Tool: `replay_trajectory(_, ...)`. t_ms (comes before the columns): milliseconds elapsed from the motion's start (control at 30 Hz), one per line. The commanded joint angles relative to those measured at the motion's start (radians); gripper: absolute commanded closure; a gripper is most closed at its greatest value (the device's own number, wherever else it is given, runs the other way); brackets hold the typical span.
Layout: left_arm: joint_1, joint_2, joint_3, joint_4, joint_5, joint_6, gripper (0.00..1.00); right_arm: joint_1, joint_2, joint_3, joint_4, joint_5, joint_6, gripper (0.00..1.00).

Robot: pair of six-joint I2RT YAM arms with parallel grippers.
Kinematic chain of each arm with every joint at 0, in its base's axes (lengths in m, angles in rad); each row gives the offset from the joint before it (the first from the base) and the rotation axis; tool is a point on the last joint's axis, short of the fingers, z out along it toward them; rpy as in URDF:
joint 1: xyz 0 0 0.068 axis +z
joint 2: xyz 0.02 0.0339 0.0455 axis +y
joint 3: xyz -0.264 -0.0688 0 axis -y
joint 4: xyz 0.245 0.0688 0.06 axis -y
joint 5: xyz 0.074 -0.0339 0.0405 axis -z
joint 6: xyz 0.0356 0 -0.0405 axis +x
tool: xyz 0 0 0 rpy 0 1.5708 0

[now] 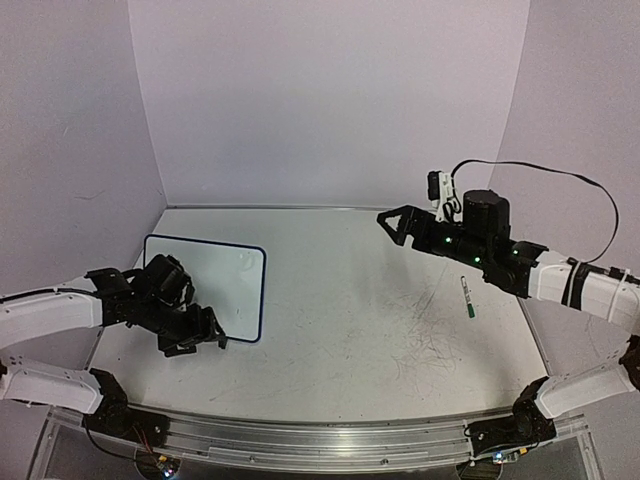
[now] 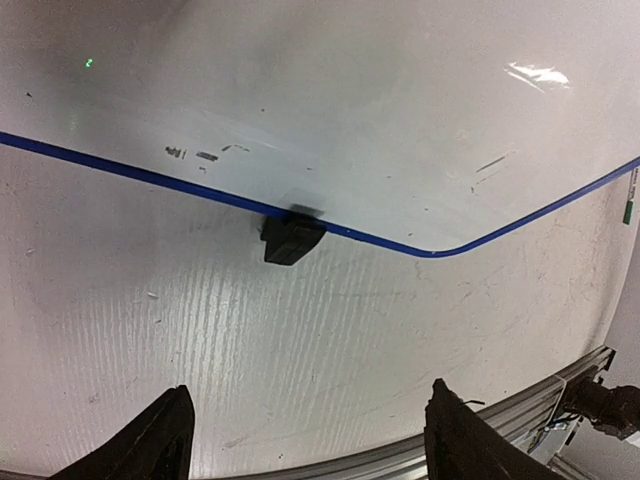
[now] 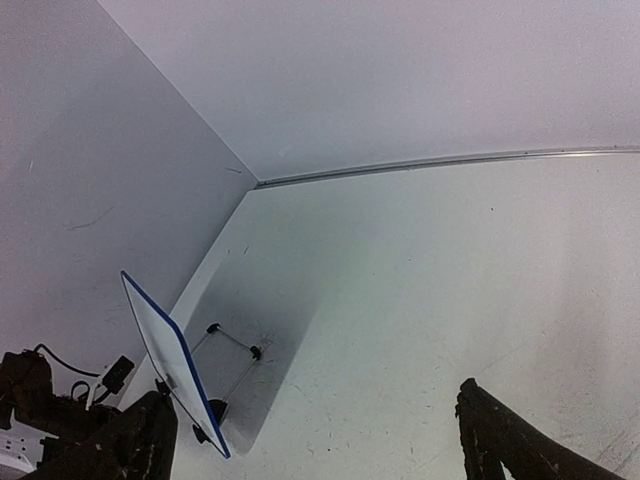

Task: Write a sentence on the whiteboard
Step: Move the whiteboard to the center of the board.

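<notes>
Two pincers, both spread, empty. Top: whiteboard (image 1: 215, 280) sits left on tabletop (image 1: 350, 340), my left pincer (image 1: 203, 343) just beside its near corner, right pincer (image 1: 393, 226) well apart. Left wrist: blue rim, black foot (image 2: 290, 238), glossy face, likely slippery. Right wrist: board stands tilted; looks light, stiff, tippy. I'd pinch the rim.

The light is soft and even, and the walls (image 1: 330, 100) look pale purple. On the whiteboard (image 2: 330, 120), a bright white shine (image 2: 540, 72) sits near its right end. A tiny green dot (image 2: 88, 62) glows near its left end. The whiteboard's blue rim (image 2: 130, 172) looks bent, because the board has a rounded corner there. Under the whiteboard's black foot (image 2: 290, 240) there is a faint shadow. Next to the whiteboard, a soft grey shadow (image 3: 285, 335) lies on the table (image 3: 450, 300).
</notes>
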Motion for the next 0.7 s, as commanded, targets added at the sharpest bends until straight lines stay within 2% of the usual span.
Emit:
replay_trajectory(0,-0.002,0.074,0.047,-0.045,-0.053,0.083,0.29,0.004,0.006,0.029,-0.003,0.014,-0.025,0.02)
replay_trajectory(133,-0.004,0.143,0.094,-0.012,-0.077,0.161,0.37,0.004,0.038,0.054,-0.004,0.0,-0.033,0.02)
replay_trajectory(367,-0.006,0.225,0.1,0.129,-0.078,0.247,0.37,0.004,0.066,0.08,-0.006,-0.006,-0.039,0.02)
replay_trajectory(567,-0.016,0.311,0.111,0.15,-0.109,0.306,0.44,0.004,0.035,0.068,-0.007,0.014,-0.044,0.02)
replay_trajectory(667,-0.026,0.343,0.11,0.171,-0.123,0.313,0.53,0.004,0.024,0.069,-0.009,0.028,-0.054,0.02)
